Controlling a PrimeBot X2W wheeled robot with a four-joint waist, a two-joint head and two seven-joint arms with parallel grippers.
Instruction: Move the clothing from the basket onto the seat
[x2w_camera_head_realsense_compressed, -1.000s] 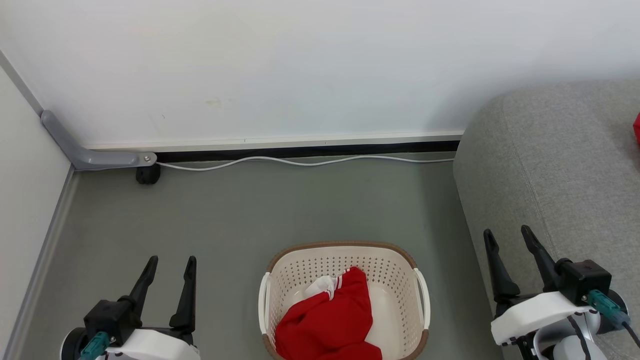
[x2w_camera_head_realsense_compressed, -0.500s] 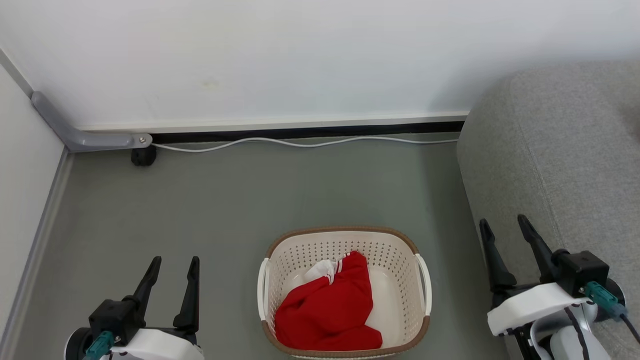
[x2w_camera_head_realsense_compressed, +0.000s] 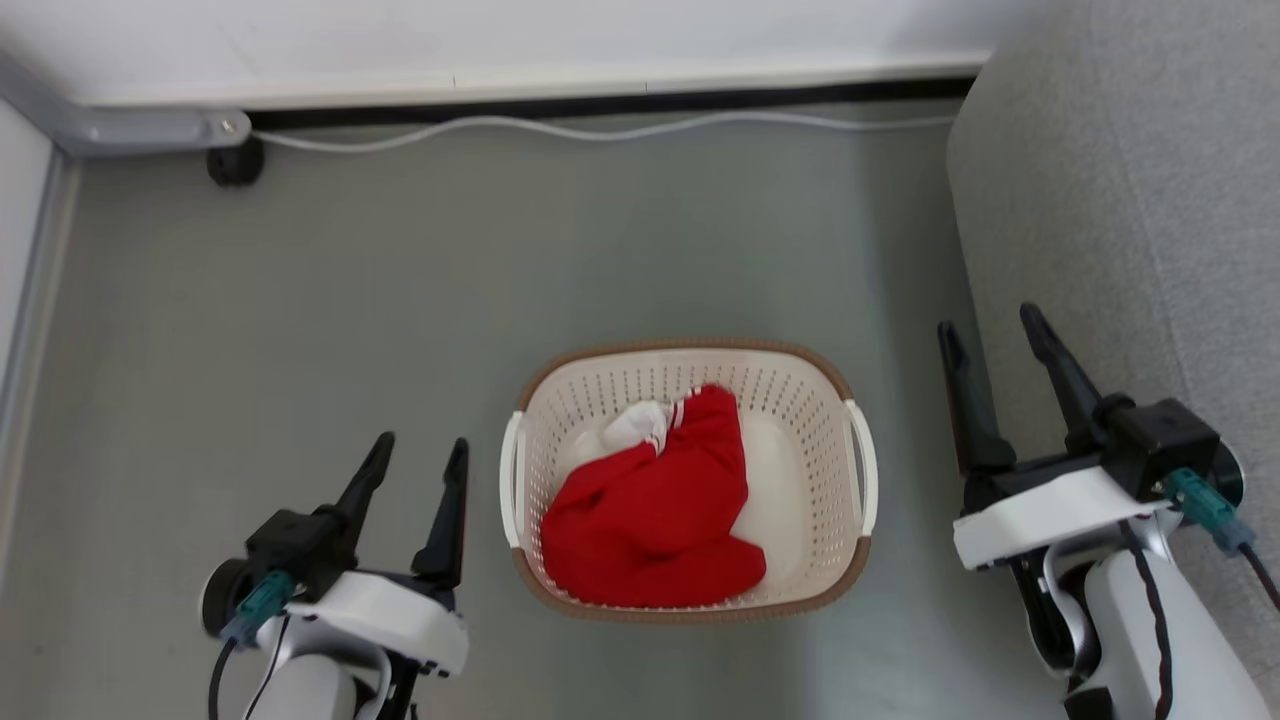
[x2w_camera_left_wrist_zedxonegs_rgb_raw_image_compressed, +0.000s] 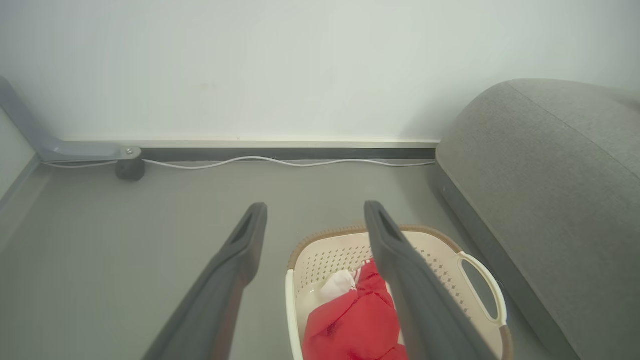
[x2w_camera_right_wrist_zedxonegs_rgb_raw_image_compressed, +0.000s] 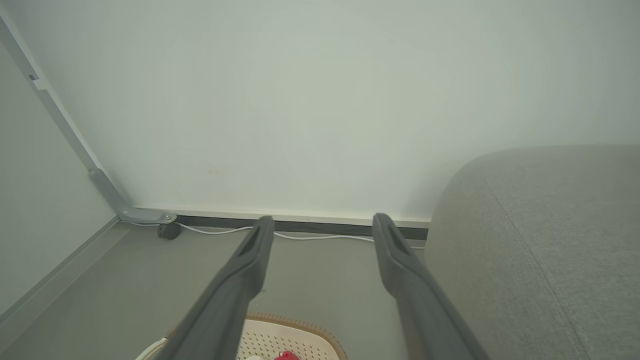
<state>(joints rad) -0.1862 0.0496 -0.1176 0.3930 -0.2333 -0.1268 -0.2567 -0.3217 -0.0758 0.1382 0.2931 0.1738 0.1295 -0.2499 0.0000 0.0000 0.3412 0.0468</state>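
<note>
The cream basket (x2w_camera_head_realsense_compressed: 795, 385) with a brown rim stands on the grey floor at the middle of the head view. Red clothing (x2w_camera_head_realsense_compressed: 650, 505) with white trim lies bundled in its left half; the same clothing (x2w_camera_left_wrist_zedxonegs_rgb_raw_image_compressed: 352, 325) shows in the basket (x2w_camera_left_wrist_zedxonegs_rgb_raw_image_compressed: 450, 272) in the left wrist view. The grey seat (x2w_camera_head_realsense_compressed: 1130, 200) rises at the right. My left gripper (x2w_camera_head_realsense_compressed: 420, 447) is open, left of the basket and empty. My right gripper (x2w_camera_head_realsense_compressed: 985, 325) is open, right of the basket beside the seat. The basket's far rim (x2w_camera_right_wrist_zedxonegs_rgb_raw_image_compressed: 300, 322) shows low in the right wrist view.
A white cable (x2w_camera_head_realsense_compressed: 600, 130) runs along the skirting at the foot of the white wall. A grey bracket (x2w_camera_head_realsense_compressed: 130, 128) and a small black wheel (x2w_camera_head_realsense_compressed: 235, 162) sit in the far left corner. Bare grey floor (x2w_camera_head_realsense_compressed: 300, 300) lies around the basket.
The head camera has tilted down, so the wall has slid up and the basket sits higher in view. Both grippers show higher in view and stay open.
</note>
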